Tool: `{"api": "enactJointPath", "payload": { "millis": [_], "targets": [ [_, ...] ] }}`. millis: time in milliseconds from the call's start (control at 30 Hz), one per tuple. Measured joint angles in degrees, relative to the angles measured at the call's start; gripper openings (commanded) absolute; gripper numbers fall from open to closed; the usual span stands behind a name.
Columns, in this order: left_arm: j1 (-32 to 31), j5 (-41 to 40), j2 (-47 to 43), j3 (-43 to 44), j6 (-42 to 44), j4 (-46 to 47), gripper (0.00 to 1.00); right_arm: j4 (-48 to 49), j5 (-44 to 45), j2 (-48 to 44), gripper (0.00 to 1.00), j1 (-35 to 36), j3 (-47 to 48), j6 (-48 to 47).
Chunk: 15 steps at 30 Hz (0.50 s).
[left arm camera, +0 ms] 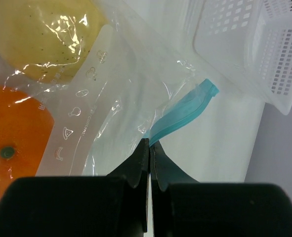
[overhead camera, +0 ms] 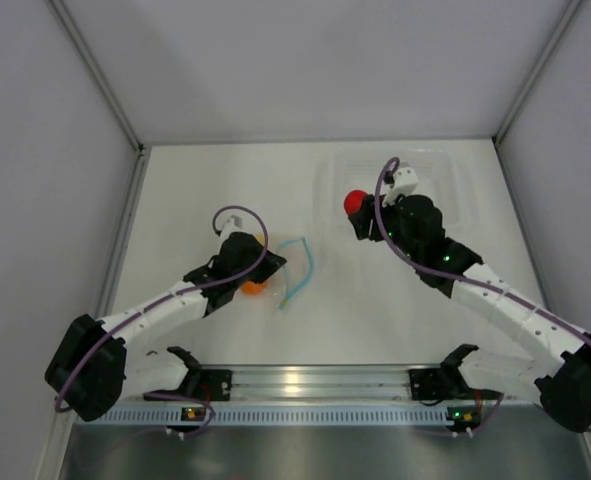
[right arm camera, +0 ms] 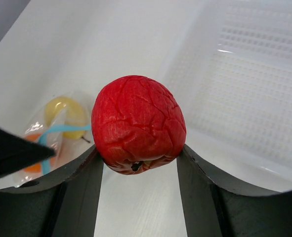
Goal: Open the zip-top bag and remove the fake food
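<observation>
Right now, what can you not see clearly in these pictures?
Top view: yellow fruit nearly hidden under left gripper; red fruit partly under right gripper.
Left wrist view: orange fruit cut off by left edge.
Right wrist view: bag partly behind a dark blurred shape.

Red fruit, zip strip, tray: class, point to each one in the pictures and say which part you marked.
red fruit (right arm camera: 138, 123), right wrist view, middle of its wrinkled skin.
zip strip (left arm camera: 184, 115), left wrist view, midway along the blue band.
tray (right arm camera: 269, 74), right wrist view, bare perforated floor.
</observation>
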Motion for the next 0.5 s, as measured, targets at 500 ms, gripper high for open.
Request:
{"api": "enactJointPath", "payload": {
  "millis": [500],
  "targets": [
    [0.00, 0.50, -1.22, -0.09, 0.07, -0.02, 0.00, -14.16, -6.14, 27.43, 0.41, -23.78, 22.01, -3.06]
  ]
}}
